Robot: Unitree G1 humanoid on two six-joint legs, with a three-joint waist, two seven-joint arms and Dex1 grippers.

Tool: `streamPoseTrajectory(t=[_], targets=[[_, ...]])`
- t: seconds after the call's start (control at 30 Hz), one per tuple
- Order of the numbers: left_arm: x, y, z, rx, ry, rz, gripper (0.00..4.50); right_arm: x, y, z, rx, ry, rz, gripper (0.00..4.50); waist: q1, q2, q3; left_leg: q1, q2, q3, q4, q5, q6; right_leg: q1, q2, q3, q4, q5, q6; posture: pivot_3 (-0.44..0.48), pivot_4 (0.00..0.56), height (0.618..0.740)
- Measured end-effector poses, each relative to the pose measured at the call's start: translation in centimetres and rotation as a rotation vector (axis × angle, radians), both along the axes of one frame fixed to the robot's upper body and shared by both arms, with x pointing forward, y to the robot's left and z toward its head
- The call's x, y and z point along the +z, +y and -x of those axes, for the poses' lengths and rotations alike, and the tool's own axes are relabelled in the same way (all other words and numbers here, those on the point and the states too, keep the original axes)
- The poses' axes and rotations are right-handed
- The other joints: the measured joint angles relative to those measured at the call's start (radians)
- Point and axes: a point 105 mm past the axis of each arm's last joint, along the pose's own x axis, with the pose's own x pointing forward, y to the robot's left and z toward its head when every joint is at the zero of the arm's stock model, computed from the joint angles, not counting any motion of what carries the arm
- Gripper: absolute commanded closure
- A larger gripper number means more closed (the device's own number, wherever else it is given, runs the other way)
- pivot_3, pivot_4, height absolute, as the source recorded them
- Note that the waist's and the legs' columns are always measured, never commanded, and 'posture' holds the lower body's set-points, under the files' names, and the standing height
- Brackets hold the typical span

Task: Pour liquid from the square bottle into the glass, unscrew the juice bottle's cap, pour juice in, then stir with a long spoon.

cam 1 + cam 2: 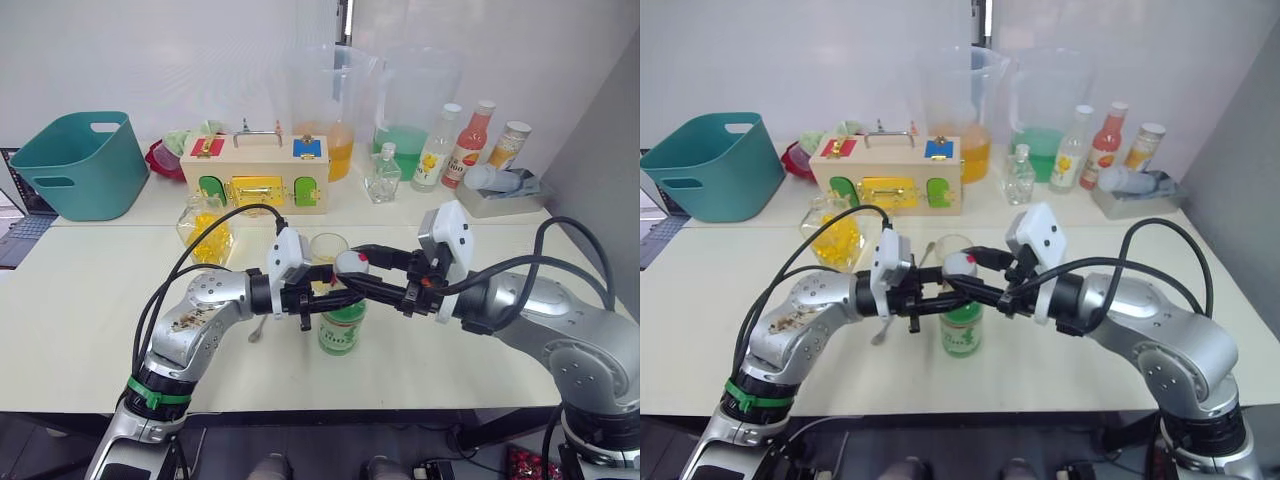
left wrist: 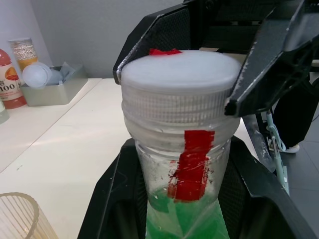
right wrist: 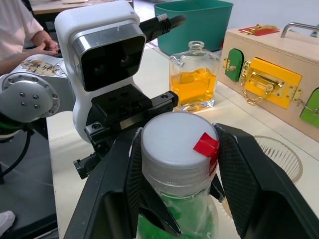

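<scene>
While the left gripper [image 1: 318,305] pinches the juice bottle [image 1: 341,328] below its neck, the right gripper's [image 1: 352,272] jaws clamp the cap [image 3: 178,138].
Just behind both jaws stands the glass [image 1: 327,247] on the desk [image 1: 90,300]; the square bottle [image 1: 204,230] sits beyond the left gripper.

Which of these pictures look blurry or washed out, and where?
Left wrist view: the cap is clear, its ridges plain to see, and the glass at the corner is soft. Right wrist view: the cap is crisp, the teal tub behind slightly soft. Eye views: evenly lit.
</scene>
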Motion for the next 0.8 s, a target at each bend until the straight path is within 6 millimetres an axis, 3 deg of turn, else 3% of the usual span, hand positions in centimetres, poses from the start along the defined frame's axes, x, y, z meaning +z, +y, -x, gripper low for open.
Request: streamPoseTrajectory(t=[0.3, 0.47, 0.57, 0.6, 0.67, 0.8], targets=[[-0.3, -0.2, 0.5, 0.010, -0.017, -0.011, 3.10, 0.2, -0.9, -1.9, 0.366, -0.059, 0.147, 2.81, -0.006, 0.000, 0.000, 0.010, 0.003, 0.000, -0.003, 0.000, 0.000, 0.014, 0.002, -0.002, -0.011, -0.001, 0.001, 0.000, 0.150, 0.740], [-0.3, -0.4, 0.7, 0.004, -0.020, -0.013, 3.10, 0.1, -1.0, -2.1, 0.434, -0.081, 0.153, 2.81, -0.004, 0.000, 0.000, 0.010, 0.002, 0.000, -0.003, -0.001, 0.001, 0.014, 0.001, -0.002, -0.010, 0.000, 0.001, 0.000, 0.150, 0.740], [-0.3, 0.5, 0.8, 0.022, -0.031, -0.030, 3.10, 0.9, 0.0, -2.9, 0.581, -0.062, 0.214, 2.81, -0.021, 0.002, 0.001, 0.011, 0.003, 0.003, -0.002, -0.001, 0.001, 0.013, 0.002, 0.000, -0.010, 0.000, 0.001, 0.000, 0.150, 0.740], [0.0, 0.6, 0.9, 0.022, -0.043, -0.038, 3.10, 1.5, 0.3, -3.2, 0.638, -0.050, 0.277, 2.01, -0.027, 0.004, 0.002, 0.011, 0.003, 0.003, -0.004, 0.000, 0.000, 0.012, 0.002, 0.001, -0.010, 0.000, 0.001, 0.000, 0.150, 0.740], [-0.1, 0.7, 1.3, 0.000, -0.030, -0.047, 3.10, 2.4, 0.8, -3.3, 0.714, -0.044, 0.359, 1.40, -0.031, 0.004, 0.002, 0.012, 0.005, 0.003, -0.006, 0.000, 0.001, 0.012, 0.004, -0.001, -0.009, 0.000, 0.001, 0.000, 0.150, 0.740], [-0.2, 0.7, 1.4, -0.010, -0.017, -0.043, 3.10, 3.0, -0.4, -3.8, 0.681, -0.039, 0.396, 0.08, -0.019, 0.003, 0.002, 0.009, 0.003, -0.001, -0.007, -0.001, 0.001, 0.010, 0.002, -0.002, -0.010, 0.000, 0.000, 0.000, 0.150, 0.740]])
